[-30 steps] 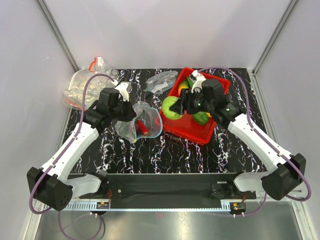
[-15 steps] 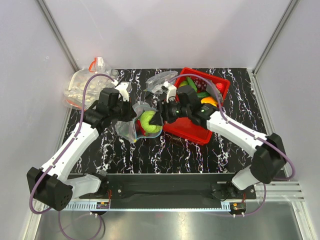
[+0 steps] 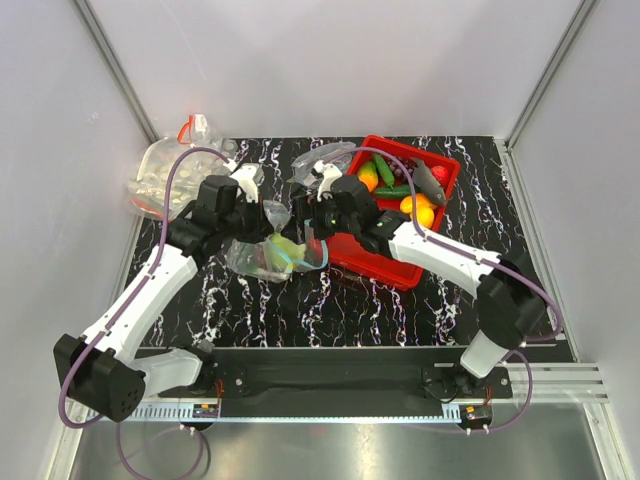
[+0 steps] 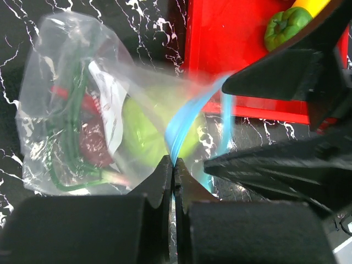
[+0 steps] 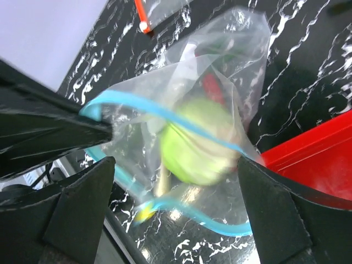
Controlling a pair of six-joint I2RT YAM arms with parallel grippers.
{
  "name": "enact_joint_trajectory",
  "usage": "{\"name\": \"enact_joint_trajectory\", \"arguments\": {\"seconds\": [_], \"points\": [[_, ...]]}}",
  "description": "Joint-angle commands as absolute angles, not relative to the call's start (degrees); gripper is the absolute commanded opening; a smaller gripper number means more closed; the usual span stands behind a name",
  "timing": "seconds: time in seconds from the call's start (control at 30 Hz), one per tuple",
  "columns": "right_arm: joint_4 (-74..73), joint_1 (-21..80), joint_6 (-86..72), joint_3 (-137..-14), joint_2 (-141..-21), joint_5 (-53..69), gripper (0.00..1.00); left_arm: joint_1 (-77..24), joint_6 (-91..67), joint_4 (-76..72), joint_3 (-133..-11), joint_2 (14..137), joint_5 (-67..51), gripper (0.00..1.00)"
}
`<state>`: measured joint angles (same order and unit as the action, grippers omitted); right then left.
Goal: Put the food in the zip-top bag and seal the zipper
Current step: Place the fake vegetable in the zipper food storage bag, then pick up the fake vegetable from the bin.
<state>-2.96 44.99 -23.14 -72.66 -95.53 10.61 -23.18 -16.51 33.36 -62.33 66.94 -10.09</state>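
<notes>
The clear zip-top bag [image 3: 262, 258] lies left of the red tray. My left gripper [image 3: 266, 224] is shut on its teal-blue zipper [image 4: 184, 118] and holds the mouth up. In the left wrist view the jaws [image 4: 173, 165] pinch the strip. The lime-green fruit [image 5: 198, 143] sits inside the bag, with a red chilli [image 4: 60, 92] behind it. My right gripper [image 3: 306, 230] is wide open at the bag's mouth and holds nothing. In the right wrist view the right gripper [image 5: 173, 168] straddles the mouth. A green pepper [image 4: 286, 27] lies in the tray.
The red tray [image 3: 385, 264] holds several more toy produce pieces. A clear bag of white round pieces [image 3: 158, 178] sits at the back left. Another clear bag [image 3: 325, 160] lies behind the zip-top bag. Grey walls close in on three sides.
My right gripper carried the lime-green fruit from the tray leftward to the bag and let it go. The fruit now lies in the bag. The left arm held still.
</notes>
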Motion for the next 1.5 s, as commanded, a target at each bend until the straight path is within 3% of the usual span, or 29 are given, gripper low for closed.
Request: {"name": "enact_joint_trajectory", "arguments": {"seconds": [0.0,0.2,0.3,0.57,0.7,1.2,1.27,1.43,1.47], "points": [[0.27,45.62,-21.19,-71.82,-88.60,5.72,0.97,-23.03,-16.44,31.11,-64.60,67.06,-11.25,0.00],[-10.97,44.05,-19.16,-71.27,-82.00,-7.01,0.77,-22.94,-16.44,31.55,-64.86,67.41,-11.25,0.00],[-17.04,40.36,-18.90,-71.89,-81.56,-7.82,0.75,-22.85,-16.35,31.55,-64.78,67.33,-10.81,0.00],[-26.80,29.36,-12.67,-70.49,-84.28,-7.12,0.81,-23.03,-16.52,31.55,-64.60,66.89,-11.51,0.00],[-29.09,28.92,-9.94,-70.75,-88.85,-14.13,1.00,-23.03,-17.05,30.76,-64.51,66.88,-13.62,0.00],[-34.36,24.35,-9.75,-78.75,-109.86,-22.50,1.00,-23.03,-17.40,30.67,-64.42,66.18,-14.50,0.00],[-34.37,24.35,-10.02,-78.93,-111.09,-22.24,0.97,-23.03,-17.40,30.67,-64.42,66.09,-14.41,0.00],[-35.33,24.35,-10.81,-78.31,-109.35,-19.78,0.60,-22.94,-17.23,30.85,-64.42,66.09,-13.89,0.00],[-35.42,24.35,-11.07,-77.88,-108.47,-19.25,0.59,-23.03,-17.14,30.85,-64.42,66.09,-13.80,0.00]]}}
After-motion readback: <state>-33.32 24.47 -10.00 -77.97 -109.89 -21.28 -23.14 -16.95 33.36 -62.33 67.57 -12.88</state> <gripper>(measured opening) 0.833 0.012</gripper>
